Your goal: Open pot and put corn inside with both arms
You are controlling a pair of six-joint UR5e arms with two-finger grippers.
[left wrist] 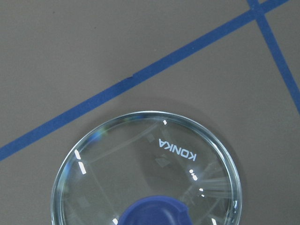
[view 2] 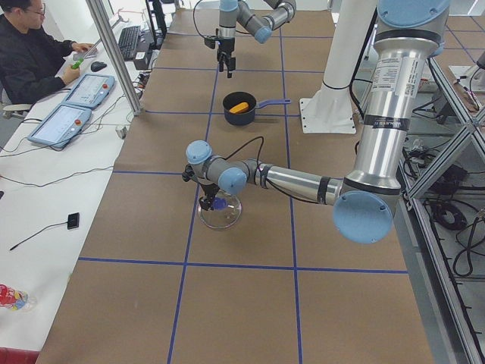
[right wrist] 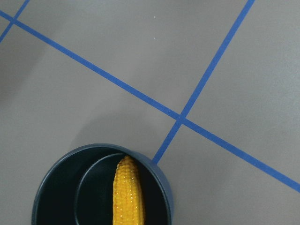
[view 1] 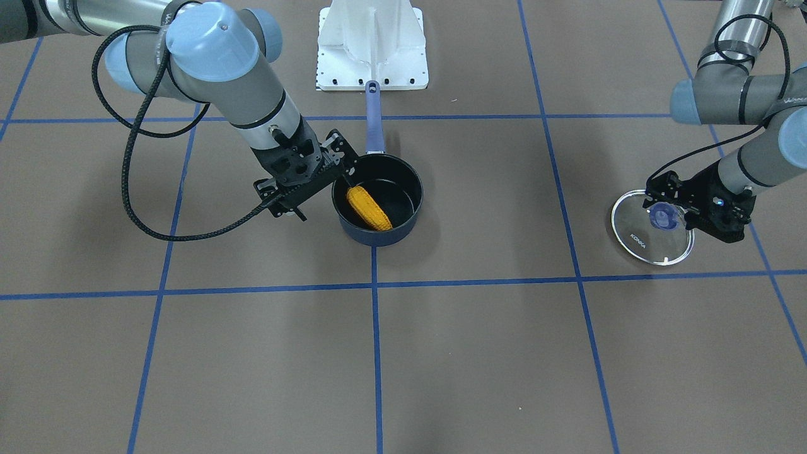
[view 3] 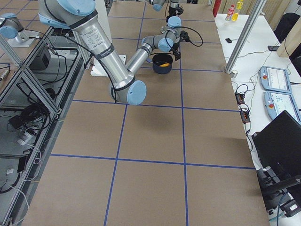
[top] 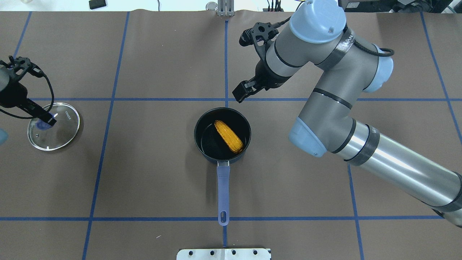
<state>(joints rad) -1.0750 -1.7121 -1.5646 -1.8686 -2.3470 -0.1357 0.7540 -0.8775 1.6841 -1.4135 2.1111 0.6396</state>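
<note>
Right claw (view 1: 313, 184): jaws apart, holding nothing; hangs just beside the rim of the pot (view 1: 413, 209)
Left claw (view 1: 674, 213): down at the blue knob (view 1: 662, 217) of the lid (view 1: 637, 238); cannot tell whether it grips
Corn (view 1: 369, 208): lies slantwise inside the pot
Pot: uncovered; handle (view 1: 374, 120) points toward the robot's base
Lid: flat on the surface (view 1: 479, 353), well apart from the pot

From behind the robot, the overhead camera is looking forward and down on the worktop (top: 162, 187); the front camera is facing it steeply. Side cameras are looking along it from each end, far back. The wrist cameras are peering close: one at the lid (left wrist: 140, 154) under the left pincer (view 1: 665, 215), the other at the pot (right wrist: 61, 197) beneath the right pincer (top: 241, 93). The wide views are sharing both.
</note>
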